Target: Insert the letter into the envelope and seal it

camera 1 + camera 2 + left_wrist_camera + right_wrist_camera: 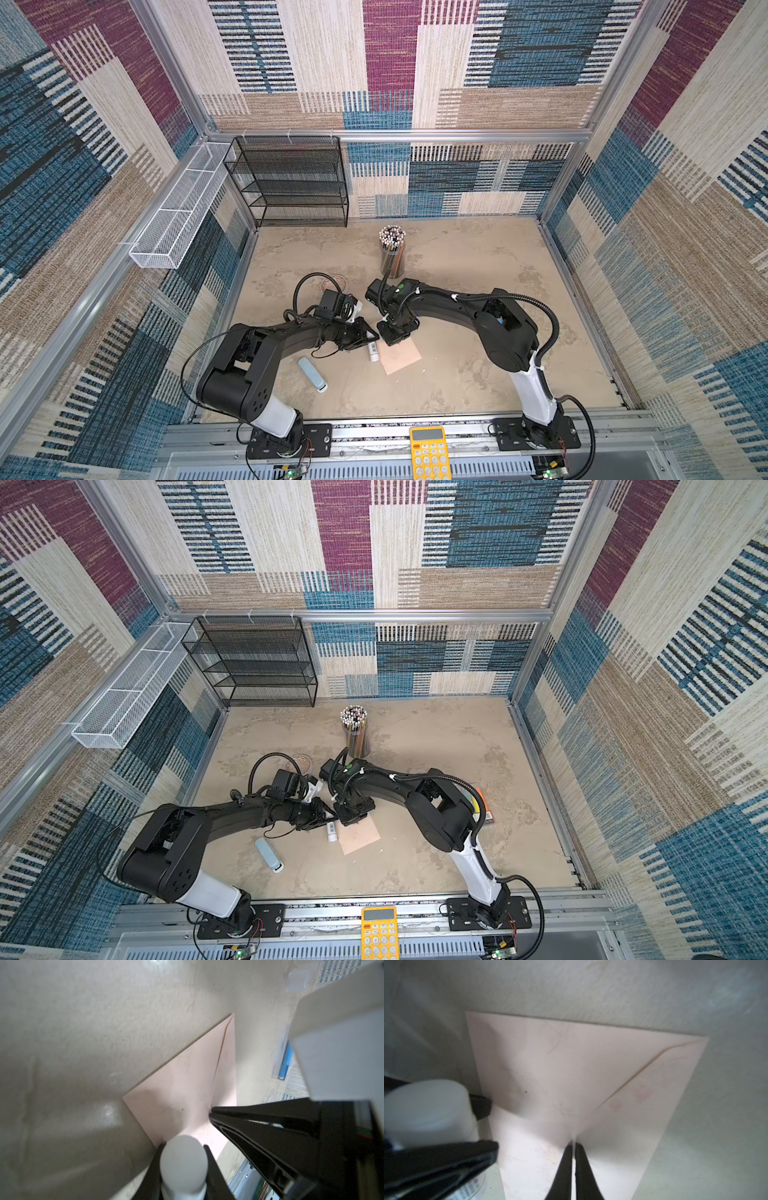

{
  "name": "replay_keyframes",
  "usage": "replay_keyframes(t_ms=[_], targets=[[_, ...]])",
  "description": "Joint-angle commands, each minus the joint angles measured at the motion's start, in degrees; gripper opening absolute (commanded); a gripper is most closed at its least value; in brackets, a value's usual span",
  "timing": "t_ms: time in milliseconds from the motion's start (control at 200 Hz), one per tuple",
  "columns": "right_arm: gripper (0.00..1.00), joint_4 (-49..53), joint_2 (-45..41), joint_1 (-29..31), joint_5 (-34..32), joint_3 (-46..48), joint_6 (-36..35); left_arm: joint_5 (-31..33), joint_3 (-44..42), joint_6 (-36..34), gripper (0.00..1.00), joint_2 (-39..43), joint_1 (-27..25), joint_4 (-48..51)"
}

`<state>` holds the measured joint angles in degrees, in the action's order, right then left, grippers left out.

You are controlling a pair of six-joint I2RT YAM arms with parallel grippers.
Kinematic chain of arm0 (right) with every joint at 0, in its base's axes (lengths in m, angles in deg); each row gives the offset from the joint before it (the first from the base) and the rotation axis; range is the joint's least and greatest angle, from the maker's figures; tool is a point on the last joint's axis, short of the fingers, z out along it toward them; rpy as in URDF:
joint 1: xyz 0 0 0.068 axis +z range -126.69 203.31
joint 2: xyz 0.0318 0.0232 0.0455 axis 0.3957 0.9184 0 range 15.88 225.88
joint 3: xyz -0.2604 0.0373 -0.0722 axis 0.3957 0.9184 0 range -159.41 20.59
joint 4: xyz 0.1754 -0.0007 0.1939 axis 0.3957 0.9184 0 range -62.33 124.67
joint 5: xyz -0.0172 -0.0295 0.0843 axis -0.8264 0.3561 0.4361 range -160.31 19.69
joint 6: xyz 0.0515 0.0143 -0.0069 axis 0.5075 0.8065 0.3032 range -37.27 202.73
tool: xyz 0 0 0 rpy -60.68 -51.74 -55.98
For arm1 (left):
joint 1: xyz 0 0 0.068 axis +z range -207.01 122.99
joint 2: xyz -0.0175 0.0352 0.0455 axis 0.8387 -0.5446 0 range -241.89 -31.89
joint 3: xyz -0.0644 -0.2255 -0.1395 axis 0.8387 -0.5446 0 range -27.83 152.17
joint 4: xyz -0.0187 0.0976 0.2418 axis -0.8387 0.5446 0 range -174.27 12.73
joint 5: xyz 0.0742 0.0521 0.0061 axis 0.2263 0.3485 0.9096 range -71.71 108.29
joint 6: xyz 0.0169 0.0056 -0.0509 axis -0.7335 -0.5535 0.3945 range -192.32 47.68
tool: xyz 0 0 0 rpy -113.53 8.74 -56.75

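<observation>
Right wrist: matte peach envelope (pixel 571 1064) flap in clenched right gripper (pixel 573 1145), white cylinder (pixel 425 1109) in left gripper (pixel 489 1128).

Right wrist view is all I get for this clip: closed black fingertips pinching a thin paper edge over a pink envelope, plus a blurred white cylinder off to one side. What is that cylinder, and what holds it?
Observer: In both top views the left gripper is shut on it. It is a white stick with a barcode label, its lower end at the edge of the envelope.
Operator: Anything loose lying nearby?
Observer: A pale blue oblong object lies on the table, on the left arm's side, apart from the envelope.
Operator: And farther back?
Observer: A cup of pencils stands upright beyond the right gripper.
</observation>
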<state>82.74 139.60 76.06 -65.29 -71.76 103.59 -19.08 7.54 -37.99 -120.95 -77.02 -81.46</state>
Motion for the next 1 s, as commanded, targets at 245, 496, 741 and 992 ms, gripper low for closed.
replay_keyframes(t_ms=[245,496,741,992], targets=[[0.15,-2.0,2.5,0.3,1.6,1.2,0.7,0.6,-0.1,-0.3,0.0,0.3,0.1,-0.4],[0.15,-2.1,2.5,0.2,1.3,1.4,0.5,0.6,-0.1,-0.4,0.0,0.5,0.2,-0.2],[0.09,-1.8,2.4,0.2,0.8,1.6,0.5,0.6,-0.1,-0.4,0.0,0.5,0.3,-0.3],[0.16,-2.5,2.3,0.3,2.0,1.6,0.8,0.5,-0.2,-0.4,0.0,0.4,0.2,-0.3]])
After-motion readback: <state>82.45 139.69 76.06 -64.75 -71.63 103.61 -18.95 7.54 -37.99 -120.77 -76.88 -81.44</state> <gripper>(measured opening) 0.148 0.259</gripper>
